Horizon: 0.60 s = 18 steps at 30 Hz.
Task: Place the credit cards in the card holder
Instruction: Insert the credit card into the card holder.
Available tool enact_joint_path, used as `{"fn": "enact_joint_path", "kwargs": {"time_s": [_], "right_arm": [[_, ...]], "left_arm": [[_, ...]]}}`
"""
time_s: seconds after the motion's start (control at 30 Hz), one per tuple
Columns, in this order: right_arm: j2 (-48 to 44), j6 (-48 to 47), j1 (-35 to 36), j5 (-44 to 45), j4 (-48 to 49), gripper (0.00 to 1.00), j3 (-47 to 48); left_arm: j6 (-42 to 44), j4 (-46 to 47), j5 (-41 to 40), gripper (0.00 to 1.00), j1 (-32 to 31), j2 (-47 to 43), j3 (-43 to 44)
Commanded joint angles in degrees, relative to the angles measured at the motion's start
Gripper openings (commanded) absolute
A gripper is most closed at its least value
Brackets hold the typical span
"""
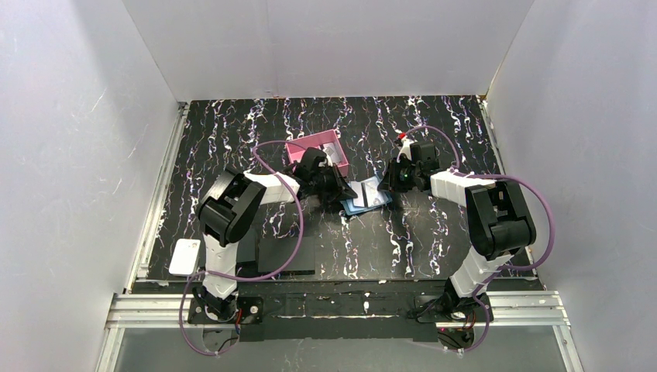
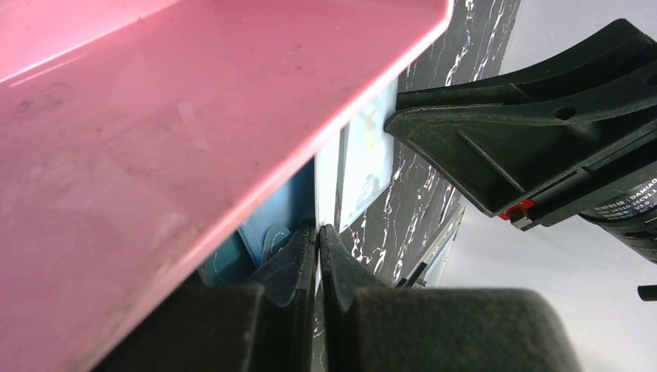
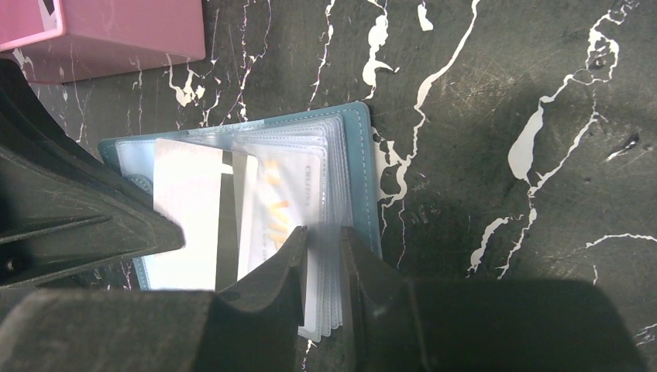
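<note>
Gripper L (image 2: 318,230) clenched on striped card (image 3: 190,201), mostly hidden behind pink box (image 2: 155,139); gripper R (image 3: 324,236) pinching clear sleeves (image 3: 329,178) of blue case (image 3: 362,170)

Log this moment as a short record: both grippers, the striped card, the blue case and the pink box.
left gripper: shut, pinching the white card with a dark stripe by its edge
card position: lying over the open case, not in the box
right gripper: closed on the clear plastic sleeves
blue hinged case: open, flat on the table between the two grippers
pink open-topped box: behind the left gripper, apart from the case
</note>
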Motion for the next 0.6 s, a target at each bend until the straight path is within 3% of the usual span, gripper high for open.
{"fn": "enact_joint_path", "kwargs": {"time_s": [0.0, 0.33, 0.57], "right_arm": [[2.64, -1.0, 0.82, -0.44, -6.02, 0.26, -0.92], [1.65, 2.06, 0.75, -1.44, -5.42, 0.27, -1.68], [-0.17, 11.39, -0.85, -4.85, -3.55, 0.36, -3.0]], "left_arm": [[0.34, -1.45, -6.85, 0.0, -0.19, -0.61, 1.82], [-4.26, -1.04, -8.12, 0.0, -1.38, 0.82, 2.61], [-3.72, -1.41, -9.23, 0.01, -3.5, 1.52, 4.09]]}}
